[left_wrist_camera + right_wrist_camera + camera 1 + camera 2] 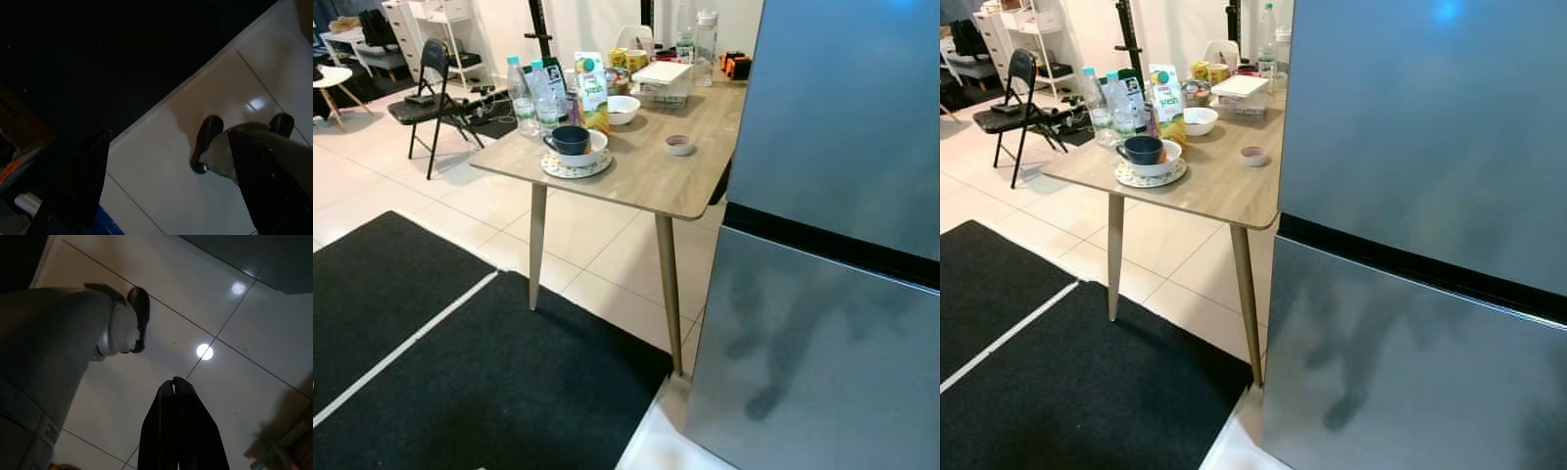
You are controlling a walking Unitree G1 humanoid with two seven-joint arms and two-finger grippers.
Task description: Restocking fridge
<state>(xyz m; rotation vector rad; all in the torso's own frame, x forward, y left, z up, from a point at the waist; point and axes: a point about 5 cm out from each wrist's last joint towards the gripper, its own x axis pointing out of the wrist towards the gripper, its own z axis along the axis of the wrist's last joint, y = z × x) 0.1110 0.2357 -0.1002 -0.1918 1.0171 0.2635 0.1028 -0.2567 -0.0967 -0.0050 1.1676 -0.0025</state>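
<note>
We face the closed fridge (832, 245), tall and upright, right of the desk (646, 166). Left gripper (166, 181) hangs with fingers wide; right gripper (173, 384) fingers pressed together, both above floor tiles (234, 377).

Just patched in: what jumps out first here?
The big grey fridge fills the right side, both doors shut. Left of it stands a wooden table crowded with water bottles, a juice carton and a dark mug on a plate. Both hands hang over floor tiles.
</note>
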